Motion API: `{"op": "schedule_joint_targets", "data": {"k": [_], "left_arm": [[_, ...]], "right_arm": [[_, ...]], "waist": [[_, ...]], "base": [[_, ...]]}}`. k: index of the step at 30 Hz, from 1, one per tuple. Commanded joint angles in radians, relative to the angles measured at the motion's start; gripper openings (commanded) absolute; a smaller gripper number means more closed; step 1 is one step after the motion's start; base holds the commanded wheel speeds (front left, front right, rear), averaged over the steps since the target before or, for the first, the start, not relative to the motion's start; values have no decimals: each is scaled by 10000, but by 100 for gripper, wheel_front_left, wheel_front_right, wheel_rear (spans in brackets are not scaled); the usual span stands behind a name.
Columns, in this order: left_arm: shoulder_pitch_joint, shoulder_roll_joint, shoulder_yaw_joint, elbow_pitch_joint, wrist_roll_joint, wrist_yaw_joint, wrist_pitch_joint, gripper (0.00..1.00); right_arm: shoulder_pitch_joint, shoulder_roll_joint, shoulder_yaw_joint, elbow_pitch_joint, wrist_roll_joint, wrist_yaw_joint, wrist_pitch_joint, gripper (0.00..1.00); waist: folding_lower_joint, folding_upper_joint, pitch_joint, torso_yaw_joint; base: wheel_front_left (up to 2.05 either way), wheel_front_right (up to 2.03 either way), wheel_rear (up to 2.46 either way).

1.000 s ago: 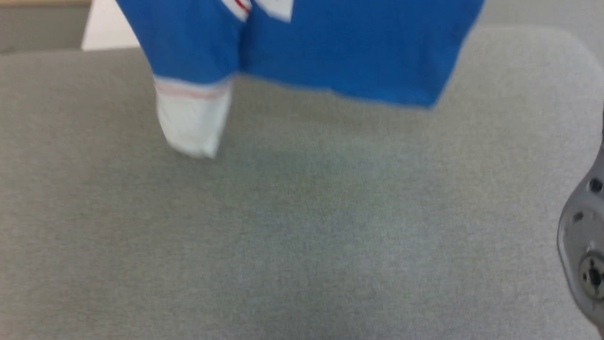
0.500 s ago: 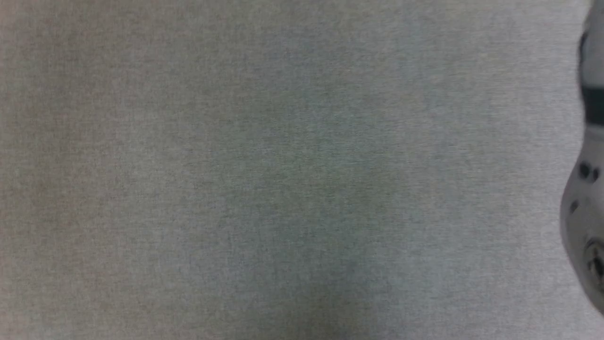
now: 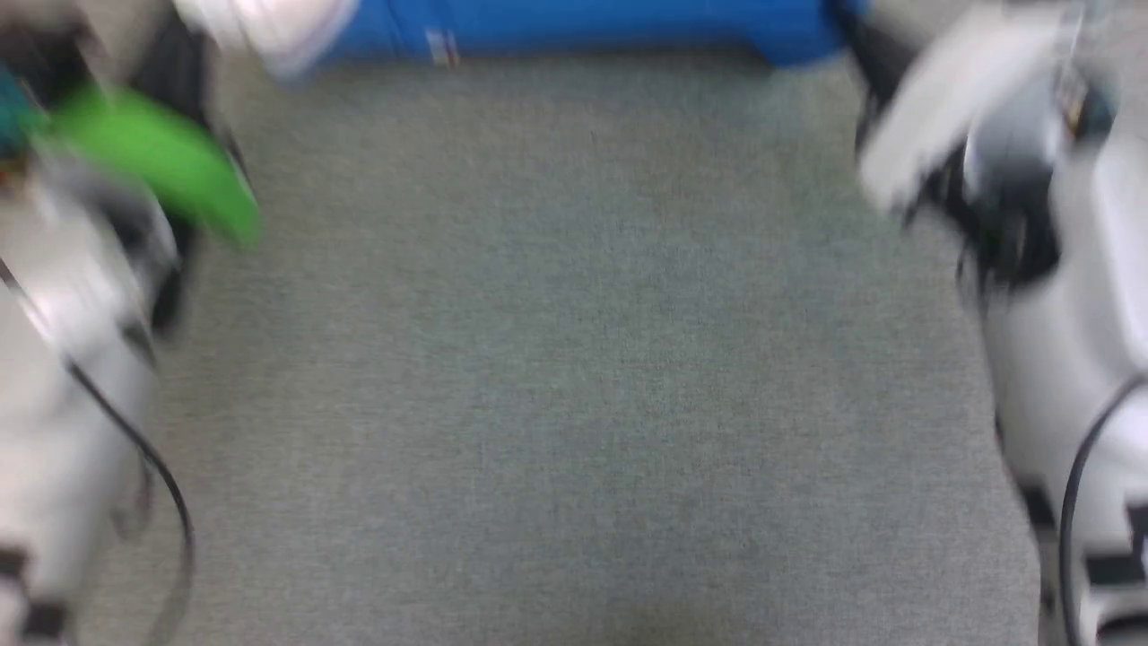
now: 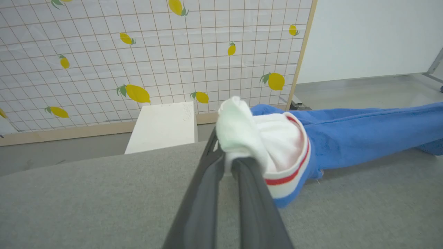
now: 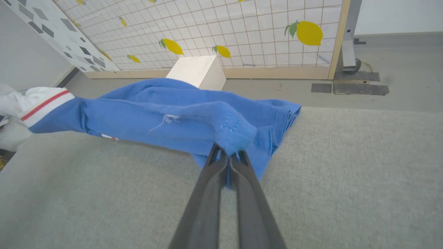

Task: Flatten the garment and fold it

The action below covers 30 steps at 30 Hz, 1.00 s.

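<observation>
Blue garment (image 5: 155, 114) was stretched over the worktop (image 5: 328, 180). Left gripper (image 4: 226, 164) jaws were clamped on its white sleeve, right gripper (image 5: 229, 157) jaws on blue fabric.

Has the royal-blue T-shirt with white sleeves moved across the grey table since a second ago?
Cannot tell: the head view itself swung, with no fixed landmark shared. Now the blue T-shirt spans left gripper and right gripper.

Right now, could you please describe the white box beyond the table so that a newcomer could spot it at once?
Find the big screen printed with yellow lemons behind the grey table. At its foot, just past the table's far edge, stands the white box. It is plain and hard-edged, unlike the soft blue garment nearby.
</observation>
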Motion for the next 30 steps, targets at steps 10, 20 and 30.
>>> {"op": "schedule_joint_targets", "data": {"k": [10,20,30], "left_arm": [[5654,261,-357,-2799,-1067,1399,391,0],[8487,1042,-1092,-3972,-1972,2857,3200,0],[9627,1261,-1171,-4776,-2280,3589,3638,0]], "right_arm": [[5119,-92,-1255,-951,1191,-13,-73,0],[8395,-506,-1438,-2114,737,-13,2492,0],[9603,15,-2255,-3765,-273,-13,4092,0]], "waist": [[0,0,-2938,580],[0,0,-4297,729],[0,0,-5087,601]], "base": [[0,0,0],[0,0,0],[0,0,0]]}}
